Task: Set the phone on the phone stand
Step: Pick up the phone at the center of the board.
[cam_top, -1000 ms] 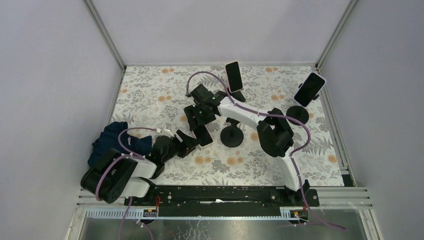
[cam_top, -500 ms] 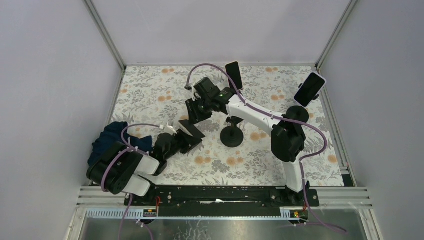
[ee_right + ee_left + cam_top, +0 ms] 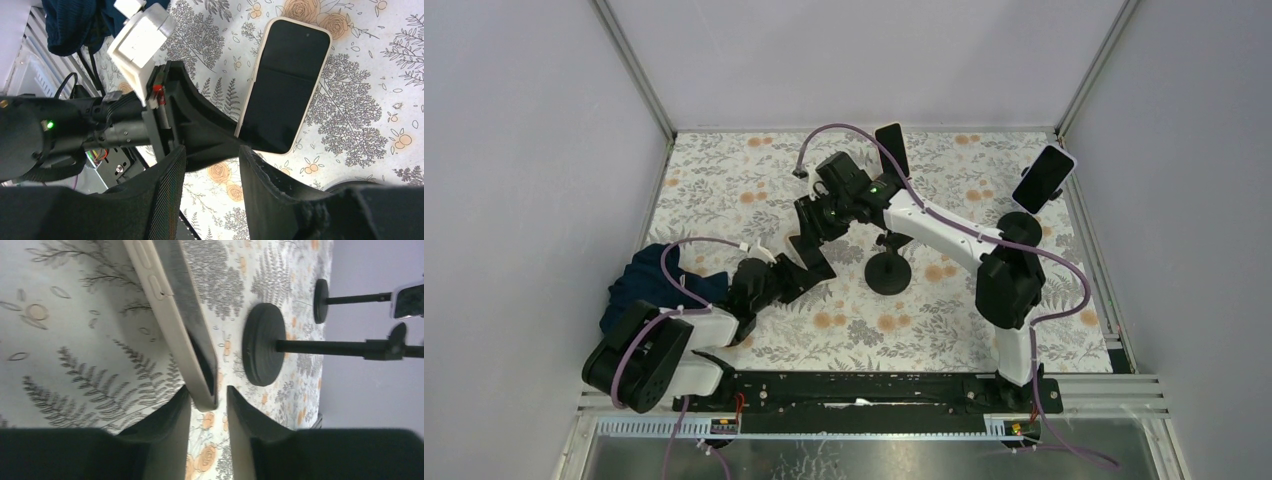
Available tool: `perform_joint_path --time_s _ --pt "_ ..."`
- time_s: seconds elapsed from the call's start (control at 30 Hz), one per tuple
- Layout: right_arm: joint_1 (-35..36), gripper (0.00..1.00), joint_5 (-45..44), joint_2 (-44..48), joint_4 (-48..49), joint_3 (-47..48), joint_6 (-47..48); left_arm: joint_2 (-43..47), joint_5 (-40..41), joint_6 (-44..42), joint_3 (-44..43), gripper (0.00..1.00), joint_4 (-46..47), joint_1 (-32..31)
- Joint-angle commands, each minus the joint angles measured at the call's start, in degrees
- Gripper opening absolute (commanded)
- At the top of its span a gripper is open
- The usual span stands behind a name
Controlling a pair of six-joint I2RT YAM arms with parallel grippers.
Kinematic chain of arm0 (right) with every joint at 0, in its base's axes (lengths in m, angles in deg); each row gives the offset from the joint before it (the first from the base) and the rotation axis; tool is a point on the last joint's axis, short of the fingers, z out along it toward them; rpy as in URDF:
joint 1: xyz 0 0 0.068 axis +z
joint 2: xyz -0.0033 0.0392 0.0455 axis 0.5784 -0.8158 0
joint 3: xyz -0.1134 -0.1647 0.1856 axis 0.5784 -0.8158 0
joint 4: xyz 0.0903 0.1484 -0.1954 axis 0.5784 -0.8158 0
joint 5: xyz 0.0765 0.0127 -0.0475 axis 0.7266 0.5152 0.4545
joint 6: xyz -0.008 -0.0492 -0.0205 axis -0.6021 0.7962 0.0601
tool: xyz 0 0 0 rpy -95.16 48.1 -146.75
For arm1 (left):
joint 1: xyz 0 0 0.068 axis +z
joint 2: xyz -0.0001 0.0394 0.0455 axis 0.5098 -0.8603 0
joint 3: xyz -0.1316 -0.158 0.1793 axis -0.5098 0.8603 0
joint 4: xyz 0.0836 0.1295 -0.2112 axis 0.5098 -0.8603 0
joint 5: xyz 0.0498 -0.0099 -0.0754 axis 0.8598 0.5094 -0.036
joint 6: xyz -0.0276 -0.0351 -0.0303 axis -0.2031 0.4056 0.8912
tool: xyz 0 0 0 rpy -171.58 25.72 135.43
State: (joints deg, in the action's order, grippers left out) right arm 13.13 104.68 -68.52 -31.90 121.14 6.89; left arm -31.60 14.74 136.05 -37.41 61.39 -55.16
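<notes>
1. Right wrist cam shows the phone [image 3: 285, 85] whole: screen up, low over the flowery table [image 3: 360, 125].
2. Overhead puts it near the empty stand [image 3: 887, 272], not touching, but the arms hide most of it.
3. Left wrist cam only gets it edge-on, its end between the left gripper [image 3: 209, 395] fingers. One touches and the other shows a sliver of gap, so I can't tell if it's pinched.
4. Right gripper [image 3: 212, 152] hangs above, jaws spread, nothing in them.
</notes>
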Motion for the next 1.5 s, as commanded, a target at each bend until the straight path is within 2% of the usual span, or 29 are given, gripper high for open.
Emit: perform_joint_path --time_s 0.0,0.2,0.33,0.47,0.67,0.87,1.0,1.13,1.27,1.47 --pt "-0.3 0.5 2.0 4.3 1.1 -0.8 1.7 -3.0 -0.4 -0.1 -1.8 0.35 1.8 2.0" --pt "-1.2 0.52 2.4 6.2 2.0 -2.9 2.5 -6.2 -2.6 0.5 -2.6 0.18 5.4 2.6" --pt "-1.9 0.52 4.1 7.1 2.8 -4.4 2.6 -6.4 -3.7 1.2 -1.2 0.01 9.2 3.0" --pt "-2.9 0.57 9.2 8.1 1.1 -2.8 8.4 -2.8 -5.2 -1.6 -0.4 0.0 11.5 3.3" --pt "-9.1 0.73 27.5 11.5 -4.2 1.0 19.5 12.0 -5.0 -13.7 -3.1 0.0 1.3 3.3" --pt "-14.8 0.85 31.7 18.0 -6.4 0.5 24.4 24.8 -5.9 -20.3 -7.0 0.0 -6.4 3.3" --pt "-19.9 0.89 32.7 22.2 -5.4 0.2 22.9 26.9 -9.1 -18.4 -10.1 0.0 -7.3 3.2" --pt "-24.0 0.99 35.7 25.4 -0.7 -4.7 17.8 26.8 -13.4 -12.3 -11.6 0.0 -0.7 3.1" --pt "-24.7 1.0 38.5 27.1 5.2 -11.1 12.9 25.2 -15.1 -9.4 -14.8 0.0 3.3 -0.6" --pt "-25.6 1.0 43.0 27.7 13.8 -15.9 5.0 22.9 -13.7 -7.3 -18.7 0.0 7.9 -6.5"
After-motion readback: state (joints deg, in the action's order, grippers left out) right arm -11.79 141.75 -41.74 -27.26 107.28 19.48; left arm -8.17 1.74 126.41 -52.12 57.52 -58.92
